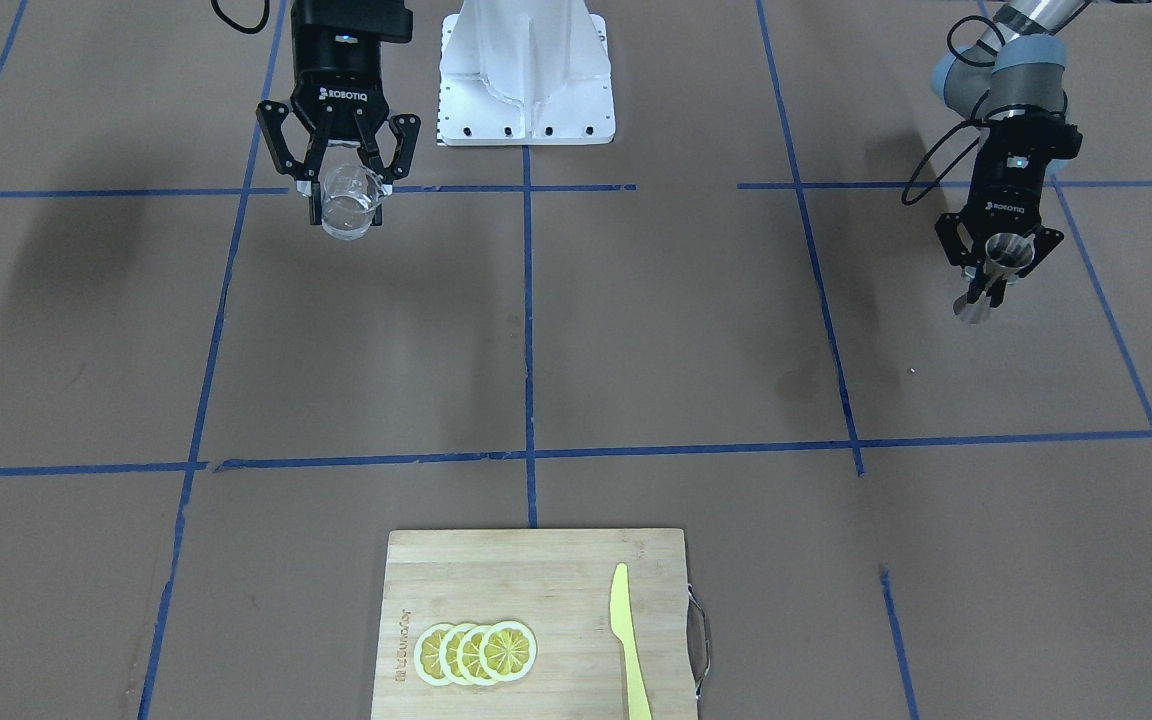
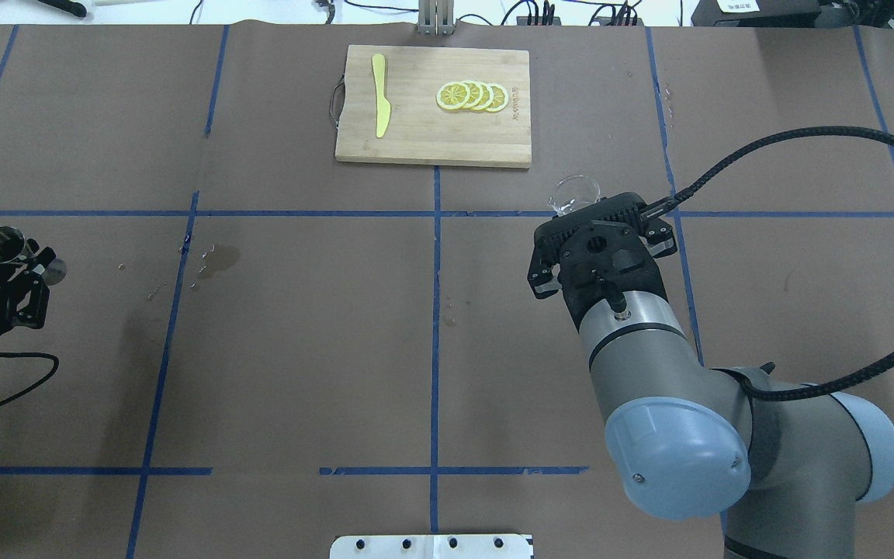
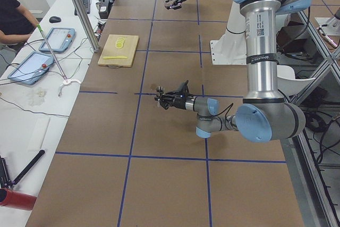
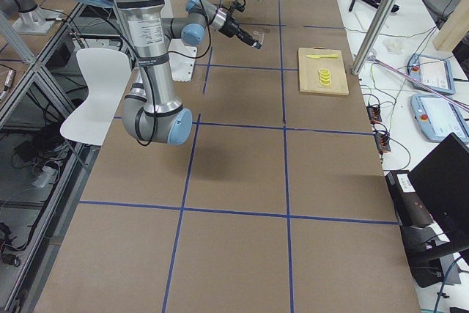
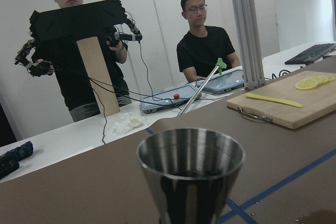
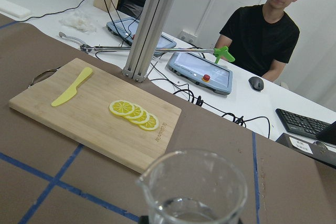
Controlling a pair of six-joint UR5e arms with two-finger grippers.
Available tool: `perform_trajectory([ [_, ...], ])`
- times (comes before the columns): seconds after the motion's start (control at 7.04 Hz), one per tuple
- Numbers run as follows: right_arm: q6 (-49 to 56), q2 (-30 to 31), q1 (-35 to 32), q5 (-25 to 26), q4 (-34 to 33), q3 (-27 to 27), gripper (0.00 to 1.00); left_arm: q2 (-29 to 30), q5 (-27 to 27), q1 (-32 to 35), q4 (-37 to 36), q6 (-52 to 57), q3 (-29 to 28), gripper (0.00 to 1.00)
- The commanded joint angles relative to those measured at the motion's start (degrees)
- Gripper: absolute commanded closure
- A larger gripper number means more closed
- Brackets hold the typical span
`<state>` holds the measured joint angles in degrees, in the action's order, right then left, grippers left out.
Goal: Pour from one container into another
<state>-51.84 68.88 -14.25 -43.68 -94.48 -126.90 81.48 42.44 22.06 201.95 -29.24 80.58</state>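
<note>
Exterior front-facing view: right pincer [image 1: 348, 188] pinches the glass cup [image 1: 348, 212], which hangs between its fingertips. The left pincer [image 1: 998, 272] clamps the steel jigger [image 1: 978, 303], seemingly at its waist. Glass is slick and breakable, so squeeze its wall evenly; the jigger looks light and rigid.

Brown table [image 1: 336, 350] (crossed by blue tape [image 1: 528, 350]) carries a cutting board [image 1: 546, 590].
</note>
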Motion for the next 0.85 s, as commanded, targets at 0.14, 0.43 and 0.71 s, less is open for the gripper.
perform_trajectory([
  [0.14,0.0,0.2,0.0,0.0,-0.1,0.2,0.94,0.1,1.7,-0.1,-0.9,-2.7,-2.1,1.0],
  [0.43,0.0,0.3,0.0,0.0,-0.1,0.2,0.94,-0.2,3.8,-0.4,-3.4,-13.6,-5.8,1.0],
  [0.71,0.0,0.2,0.1,0.0,-0.1,0.2,0.94,-0.3,2.5,-1.7,-5.5,-16.3,-5.7,1.0],
])
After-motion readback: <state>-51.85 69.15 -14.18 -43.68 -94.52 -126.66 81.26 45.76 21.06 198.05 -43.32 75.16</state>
